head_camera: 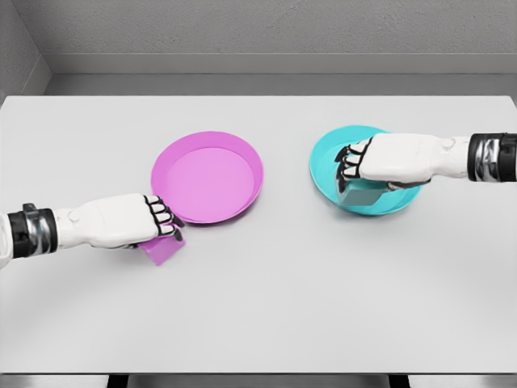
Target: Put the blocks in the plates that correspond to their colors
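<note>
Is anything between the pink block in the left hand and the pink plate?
Nothing visible. The pink block, gripped by the left hand, sits just off the lower-left rim of the pink plate, with only bare table around it. The plate holds nothing.

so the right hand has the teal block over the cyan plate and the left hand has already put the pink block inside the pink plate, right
Not quite. The head view shows the pink block outside the pink plate, on the table just beyond its near-left rim, under the left hand. The rest holds: the right hand has the teal block over the cyan plate.
</note>
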Controlling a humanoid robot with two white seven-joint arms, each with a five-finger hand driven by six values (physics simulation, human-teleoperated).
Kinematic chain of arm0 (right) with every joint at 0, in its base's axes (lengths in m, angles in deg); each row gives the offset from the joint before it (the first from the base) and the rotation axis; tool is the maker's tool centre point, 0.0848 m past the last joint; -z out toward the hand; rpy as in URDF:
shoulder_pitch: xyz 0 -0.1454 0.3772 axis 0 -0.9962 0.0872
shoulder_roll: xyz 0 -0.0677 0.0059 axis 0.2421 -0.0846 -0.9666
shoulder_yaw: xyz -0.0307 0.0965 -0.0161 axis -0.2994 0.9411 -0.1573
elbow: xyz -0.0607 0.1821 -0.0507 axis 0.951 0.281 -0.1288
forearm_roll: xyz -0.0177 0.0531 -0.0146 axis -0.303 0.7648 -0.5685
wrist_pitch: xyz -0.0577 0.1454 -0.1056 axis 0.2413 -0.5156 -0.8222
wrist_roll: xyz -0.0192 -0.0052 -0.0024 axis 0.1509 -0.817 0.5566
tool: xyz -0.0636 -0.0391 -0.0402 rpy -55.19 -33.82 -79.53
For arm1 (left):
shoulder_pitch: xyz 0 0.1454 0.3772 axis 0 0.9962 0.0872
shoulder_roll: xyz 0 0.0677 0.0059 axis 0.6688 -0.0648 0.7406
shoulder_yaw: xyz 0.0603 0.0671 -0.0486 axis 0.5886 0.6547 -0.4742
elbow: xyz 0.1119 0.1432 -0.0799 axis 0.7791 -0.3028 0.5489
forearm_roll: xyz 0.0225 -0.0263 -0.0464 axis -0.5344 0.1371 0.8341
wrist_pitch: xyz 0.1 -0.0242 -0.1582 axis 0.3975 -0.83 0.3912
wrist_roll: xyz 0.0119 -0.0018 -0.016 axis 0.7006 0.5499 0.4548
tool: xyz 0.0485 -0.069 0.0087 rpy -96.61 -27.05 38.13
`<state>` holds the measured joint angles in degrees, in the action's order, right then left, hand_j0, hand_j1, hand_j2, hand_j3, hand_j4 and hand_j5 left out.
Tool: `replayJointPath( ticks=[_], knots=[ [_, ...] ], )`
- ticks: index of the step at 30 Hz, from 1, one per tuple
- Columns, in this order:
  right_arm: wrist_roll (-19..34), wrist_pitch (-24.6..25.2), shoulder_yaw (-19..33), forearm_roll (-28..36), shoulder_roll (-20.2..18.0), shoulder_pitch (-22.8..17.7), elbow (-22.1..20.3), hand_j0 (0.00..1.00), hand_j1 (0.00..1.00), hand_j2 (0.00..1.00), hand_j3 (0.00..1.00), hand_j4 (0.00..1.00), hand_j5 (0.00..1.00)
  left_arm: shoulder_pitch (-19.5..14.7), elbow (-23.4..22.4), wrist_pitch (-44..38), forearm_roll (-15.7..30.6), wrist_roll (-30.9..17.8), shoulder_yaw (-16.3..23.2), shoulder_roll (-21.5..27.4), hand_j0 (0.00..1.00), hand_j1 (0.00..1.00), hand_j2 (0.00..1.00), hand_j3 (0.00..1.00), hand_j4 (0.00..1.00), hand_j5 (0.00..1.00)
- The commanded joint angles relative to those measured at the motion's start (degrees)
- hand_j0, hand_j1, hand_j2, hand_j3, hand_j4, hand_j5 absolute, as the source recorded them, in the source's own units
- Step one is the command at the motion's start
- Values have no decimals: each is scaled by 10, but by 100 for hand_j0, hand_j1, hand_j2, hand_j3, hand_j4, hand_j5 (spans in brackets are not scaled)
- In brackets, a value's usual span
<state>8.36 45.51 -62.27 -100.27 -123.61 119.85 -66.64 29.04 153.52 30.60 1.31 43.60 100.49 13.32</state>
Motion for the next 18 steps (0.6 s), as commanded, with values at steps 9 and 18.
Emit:
replayJointPath(
  ticks=[9,18],
  knots=[
    [1,36,16,5,62,32,175,54,54,54,54,54,54,1,-1,-2,11,1,-13,60,53,53,53,53,53,53],
    [1,132,-14,3,77,33,187,56,56,56,56,56,56,-39,-3,-2,27,1,-49,37,53,53,53,53,53,53]
  ],
)
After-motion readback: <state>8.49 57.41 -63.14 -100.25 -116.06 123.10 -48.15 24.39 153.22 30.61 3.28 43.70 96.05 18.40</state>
